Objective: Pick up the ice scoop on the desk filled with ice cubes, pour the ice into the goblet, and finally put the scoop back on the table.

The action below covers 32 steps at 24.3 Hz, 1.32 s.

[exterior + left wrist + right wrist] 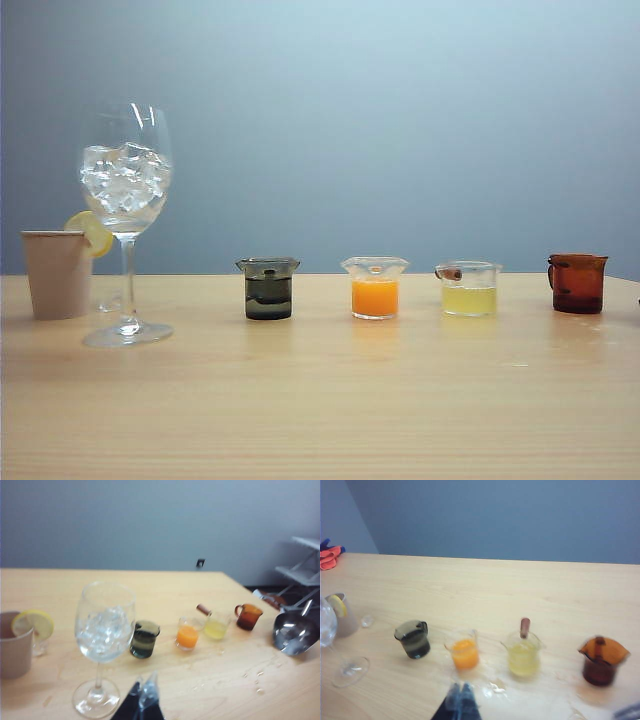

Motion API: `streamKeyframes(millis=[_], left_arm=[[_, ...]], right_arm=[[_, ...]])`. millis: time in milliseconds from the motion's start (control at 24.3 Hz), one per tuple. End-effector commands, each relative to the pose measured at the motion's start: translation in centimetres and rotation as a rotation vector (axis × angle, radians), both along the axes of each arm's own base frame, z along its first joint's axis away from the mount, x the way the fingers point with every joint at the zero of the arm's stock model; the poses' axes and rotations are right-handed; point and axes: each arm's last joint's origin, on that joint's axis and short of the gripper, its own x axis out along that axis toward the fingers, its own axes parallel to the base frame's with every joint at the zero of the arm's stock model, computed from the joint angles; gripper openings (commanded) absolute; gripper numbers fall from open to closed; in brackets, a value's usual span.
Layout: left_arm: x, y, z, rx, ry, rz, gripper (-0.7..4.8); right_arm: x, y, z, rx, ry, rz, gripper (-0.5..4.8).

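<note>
My left gripper and right gripper both sit closed and empty. The goblet, holding ice cubes, stands just ahead of my left gripper; a sideways swing there could topple it. The ice scoop rests near the table edge, well off to the side.

The goblet stands upright on the light wooden table, off toward nine o'clock from the table's middle. It is tall and clear, with a round bowl, a thin stem and a flat foot planted on the wood. The ice cubes fill the bowl, whitish, glassy chunks heaped well up inside. The ice scoop, shiny steel with a deep rounded bowl, lies at the table's far edge toward three o'clock, well apart from the goblet; its handle is too blurred to make out.
</note>
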Motion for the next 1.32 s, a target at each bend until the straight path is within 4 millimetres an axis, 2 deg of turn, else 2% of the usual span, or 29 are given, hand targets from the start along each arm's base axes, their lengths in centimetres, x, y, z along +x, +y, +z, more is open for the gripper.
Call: streamKeyframes(millis=[41, 247, 453, 577, 865, 1071, 1318], left_arm=[[0.7, -0.6, -1.2, -0.002, 0.008, -0.025, -0.05], [1.9, -1.5, -3.6, 0.012, 0.034, -0.039, -0.05], [3.0, -2.3, -6.3, -0.024, 0.103, -0.050, -0.05], [3.6, -2.8, -8.3, -0.013, 0.124, -0.051, -0.05], [4.5, -3.4, -12.3, 0.016, 0.163, -0.042, -0.05], [4.5, -3.4, -12.2, 0.027, 0.152, -0.054, -0.05], [4.4, -3.4, -12.3, 0.023, 0.165, -0.065, -0.02]], right_arm=[[-1.8, -0.4, -1.2, 0.007, -0.065, -0.019, -0.09], [-3.7, -1.0, -4.0, 0.020, -0.116, -0.043, -0.09], [-4.4, -1.2, -7.5, 0.025, -0.065, -0.043, -0.09], [-3.8, -1.0, -10.0, 0.054, 0.012, -0.056, -0.09], [-2.8, -0.7, -14.0, 0.019, 0.111, -0.074, -0.09], [-2.5, -0.6, -15.5, 0.011, 0.143, -0.077, -0.09], [-2.1, -0.7, -15.7, 0.003, 0.080, -0.124, -0.09]])
